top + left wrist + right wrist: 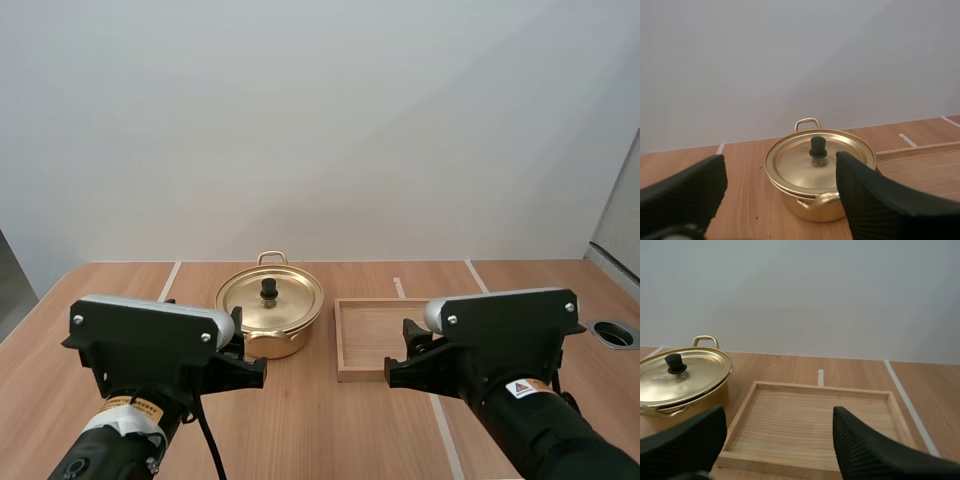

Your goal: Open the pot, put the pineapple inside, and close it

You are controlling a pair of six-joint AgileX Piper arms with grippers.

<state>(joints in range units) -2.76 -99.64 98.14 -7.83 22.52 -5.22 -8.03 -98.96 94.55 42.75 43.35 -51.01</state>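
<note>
The pot (270, 312) is golden and closed. Its lid (272, 300) with a black knob (268, 288) sits flat on it, and the pot stands upright on the table (320, 430), at 12 o'clock from the left gripper (780, 165). The fingers (687, 192) of this gripper are spread wide, with the ribbed faces turned to each other, and they grasp nothing. The right gripper (777, 415) is released in the same way, with its fingers (870, 450) apart and bare.

At 12 o'clock from the right fingers lies a wooden tray (820, 386). It is flat and the grain of its bare floor shows. In the high view the tray is at 3 o'clock from the pot, just beside it but not touching.

Between the left fingers and the pot there is bare wood. The pot is near these fingers and apart from them, and in the left wrist view the knob shows between the two tips. From the right gripper the pot is at about 10 o'clock. One loop handle (271, 257) of the pot is at its 12 o'clock side.

The table is light brown wood with thin white lines (398, 288). A round dark hole (615, 333) is at its 3 o'clock edge, and a plain pale wall (320, 120) stands behind it.
</note>
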